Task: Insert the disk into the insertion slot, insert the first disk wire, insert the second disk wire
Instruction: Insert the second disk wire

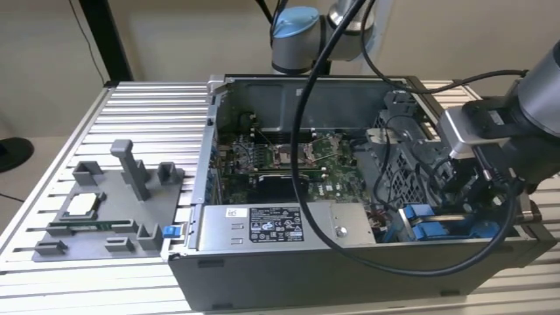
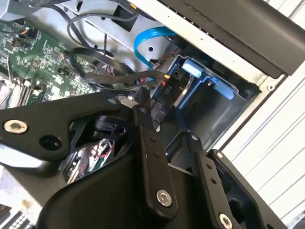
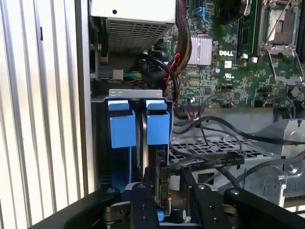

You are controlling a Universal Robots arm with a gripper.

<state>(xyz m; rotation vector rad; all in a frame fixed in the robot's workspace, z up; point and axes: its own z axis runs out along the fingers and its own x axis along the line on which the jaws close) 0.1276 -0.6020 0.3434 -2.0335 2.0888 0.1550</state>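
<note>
The disk point(image 3: 142, 143) stands on edge inside the insertion slot point(image 3: 138, 93), with its blue carrier tabs point(image 3: 123, 126) on either side. In the second wrist view the blue carrier point(image 2: 202, 76) sits in the bay's corner. My gripper point(image 3: 164, 191) is open beside a black wire connector point(image 3: 165, 179) at the disk's end, and a flat black cable point(image 3: 214, 161) trails from that connector. The second wrist view shows the fingertips point(image 2: 142, 110) beside the same black connector point(image 2: 159, 95), with a blue wire point(image 2: 147, 38) looping above. In the exterior view the gripper point(image 1: 477, 197) is low in the case's front corner on that view's right.
A grey power-supply box point(image 1: 280, 226) sits next to the bay, and the motherboard point(image 1: 289, 157) lies behind it. Loose black cables point(image 3: 200, 133) cross the perforated metal cage. A grey parts fixture point(image 1: 105, 210) rests on the slatted table point(image 1: 140, 111) at the exterior view's left.
</note>
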